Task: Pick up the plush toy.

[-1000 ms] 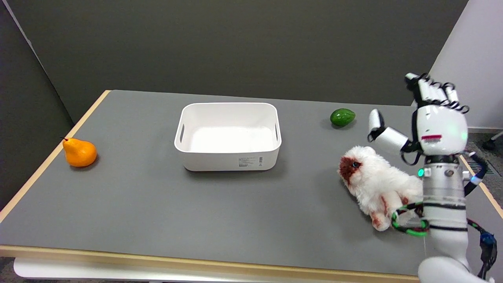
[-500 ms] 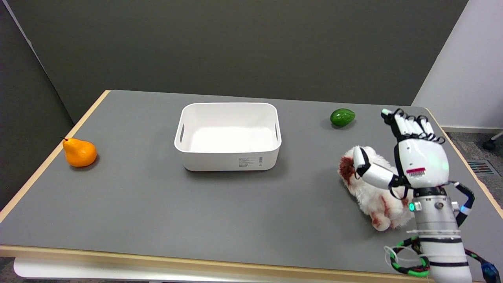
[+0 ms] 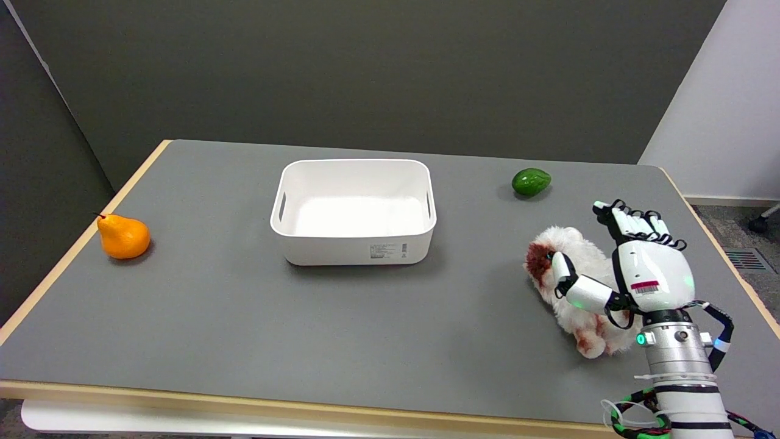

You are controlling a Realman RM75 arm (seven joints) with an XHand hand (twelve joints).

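Observation:
A white plush toy [image 3: 579,268] with a brown face and brown paws lies on its side on the grey table [image 3: 244,317], at the right. My right hand [image 3: 631,271] is low over it, palm turned toward the toy. The thumb lies across the toy's near side by its face, and the other fingers [image 3: 634,221] reach along its far side, still extended. The hand brackets the toy's body without closing on it. Part of the toy's back is hidden behind the hand.
A white bin [image 3: 354,210] stands at the table's middle. A green avocado [image 3: 531,182] lies beyond the toy toward the back right. An orange pear [image 3: 123,236] sits near the left edge. The table's right edge [image 3: 725,256] runs close beside my hand.
My right hand has come down from high above the table's right side and moved toward me, settling around the plush toy. The toy itself has not moved.

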